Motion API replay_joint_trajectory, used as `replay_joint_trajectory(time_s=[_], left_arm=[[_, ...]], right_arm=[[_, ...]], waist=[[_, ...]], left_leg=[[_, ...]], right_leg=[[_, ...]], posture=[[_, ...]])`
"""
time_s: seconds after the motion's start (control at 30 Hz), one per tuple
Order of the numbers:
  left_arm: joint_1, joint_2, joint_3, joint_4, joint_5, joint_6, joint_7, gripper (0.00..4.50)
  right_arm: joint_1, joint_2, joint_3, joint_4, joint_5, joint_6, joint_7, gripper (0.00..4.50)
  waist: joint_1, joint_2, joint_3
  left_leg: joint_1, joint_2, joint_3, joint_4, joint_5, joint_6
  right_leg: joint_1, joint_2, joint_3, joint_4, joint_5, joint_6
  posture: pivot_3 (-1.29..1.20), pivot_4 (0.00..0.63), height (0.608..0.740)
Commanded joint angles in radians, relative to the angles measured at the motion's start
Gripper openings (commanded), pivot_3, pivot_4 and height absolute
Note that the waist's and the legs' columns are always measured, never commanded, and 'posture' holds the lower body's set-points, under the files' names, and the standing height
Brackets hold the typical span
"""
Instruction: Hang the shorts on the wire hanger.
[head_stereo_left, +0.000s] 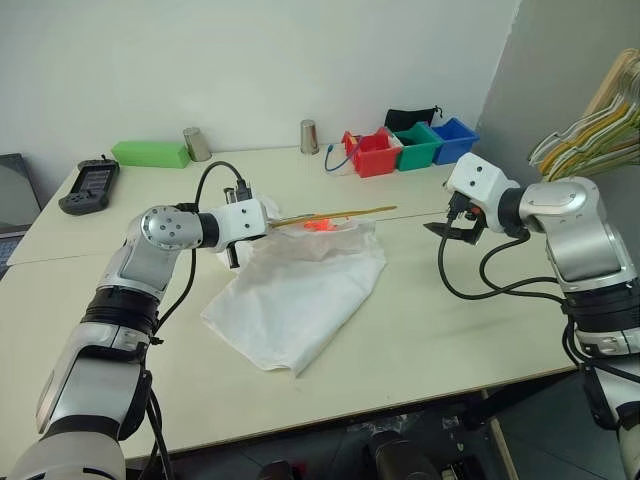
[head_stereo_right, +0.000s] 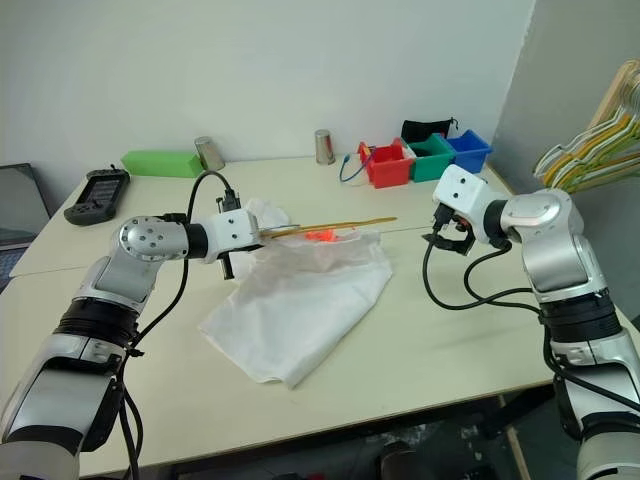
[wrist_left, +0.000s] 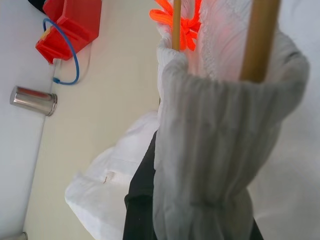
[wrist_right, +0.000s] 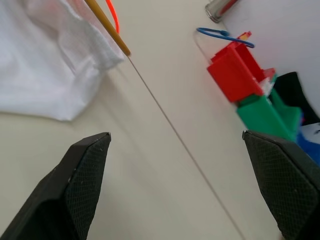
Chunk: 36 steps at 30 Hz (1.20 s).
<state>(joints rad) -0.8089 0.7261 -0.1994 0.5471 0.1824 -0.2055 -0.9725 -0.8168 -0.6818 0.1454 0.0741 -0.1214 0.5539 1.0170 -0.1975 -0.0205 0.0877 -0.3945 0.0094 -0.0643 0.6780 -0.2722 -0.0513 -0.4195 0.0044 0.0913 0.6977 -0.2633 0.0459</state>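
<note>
No writing can be read on anything. The left gripper (head_stereo_left: 262, 222) is clamped on the waistband of the shorts (head_stereo_left: 300, 290) with the hanger (head_stereo_left: 335, 214) threaded through. The right gripper (wrist_right: 182, 187) gapes wide and empty; shorts and hanger lie at its nine o'clock, held by the left gripper.

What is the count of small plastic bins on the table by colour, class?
Red plastic bin: 1
Green plastic bin: 1
Blue plastic bin: 1
Total: 3
</note>
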Motion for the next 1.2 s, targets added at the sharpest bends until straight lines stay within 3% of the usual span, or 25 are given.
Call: replay_joint_trajectory(time_s=[0.03, 0.23, 0.37, 0.57, 0.87, 1.13, 1.2], left_arm=[[0.005, 0.020, 0.068, -0.095, -0.094, 0.067, -0.044, 0.00], [0.082, 0.077, 0.152, -0.243, -0.260, 0.282, -0.174, 0.00], [0.139, 0.111, 0.180, -0.316, -0.307, 0.342, -0.197, 0.00], [0.195, 0.139, 0.211, -0.392, -0.329, 0.391, -0.177, 0.00], [0.217, 0.146, 0.222, -0.425, -0.333, 0.408, -0.166, 0.00], [0.206, 0.137, 0.212, -0.413, -0.331, 0.400, -0.163, 0.00], [0.200, 0.133, 0.208, -0.407, -0.329, 0.396, -0.162, 0.00]], right_arm=[[0.001, 0.026, -0.035, 0.085, 0.088, 0.050, 0.024, 4.47], [-0.115, 0.175, -0.035, 0.356, 0.233, 0.127, 0.125, 4.47], [-0.191, 0.246, -0.024, 0.546, 0.255, 0.073, 0.162, 4.47], [-0.247, 0.292, 0.012, 0.631, 0.275, 0.016, 0.285, 4.47], [-0.279, 0.352, 0.021, 0.767, 0.230, -0.067, 0.201, 4.47], [-0.271, 0.345, 0.026, 0.804, 0.210, -0.108, 0.181, 2.46], [-0.269, 0.336, 0.020, 0.800, 0.214, -0.104, 0.180, 2.13]], waist=[[0.000, 0.000, -0.001], [-0.025, 0.001, -0.011], [-0.032, 0.002, -0.014], [-0.016, 0.002, -0.016], [0.014, 0.002, -0.017], [0.031, 0.002, -0.017], [0.031, 0.002, -0.017]], left_leg=[[0.000, 0.000, 0.000, 0.000, 0.000, 0.000], [0.000, 0.000, -0.001, 0.000, 0.000, 0.000], [0.000, 0.001, -0.002, -0.001, 0.000, 0.000], [0.000, 0.001, -0.005, -0.001, 0.000, 0.000], [0.002, 0.000, -0.006, 0.000, 0.000, 0.000], [0.002, -0.001, -0.006, 0.000, 0.000, 0.000], [0.003, -0.001, -0.006, 0.000, 0.000, 0.000]], right_leg=[[0.000, 0.000, 0.000, 0.000, 0.000, 0.000], [0.000, 0.001, 0.000, 0.000, 0.000, 0.000], [0.000, 0.001, -0.002, -0.001, 0.000, 0.000], [0.002, -0.001, -0.004, -0.001, 0.000, 0.000], [0.004, -0.001, -0.005, -0.001, -0.001, 0.001], [0.005, -0.002, -0.005, -0.001, -0.001, 0.001], [0.005, -0.002, -0.005, 0.000, -0.001, 0.000]], posture=[[-0.13, 0.000, 0.740], [-0.12, 0.000, 0.740], [-0.10, 0.000, 0.740], [-0.04, 0.000, 0.740], [-0.02, 0.000, 0.740], [-0.03, 0.000, 0.740], [-0.03, 0.000, 0.740]])
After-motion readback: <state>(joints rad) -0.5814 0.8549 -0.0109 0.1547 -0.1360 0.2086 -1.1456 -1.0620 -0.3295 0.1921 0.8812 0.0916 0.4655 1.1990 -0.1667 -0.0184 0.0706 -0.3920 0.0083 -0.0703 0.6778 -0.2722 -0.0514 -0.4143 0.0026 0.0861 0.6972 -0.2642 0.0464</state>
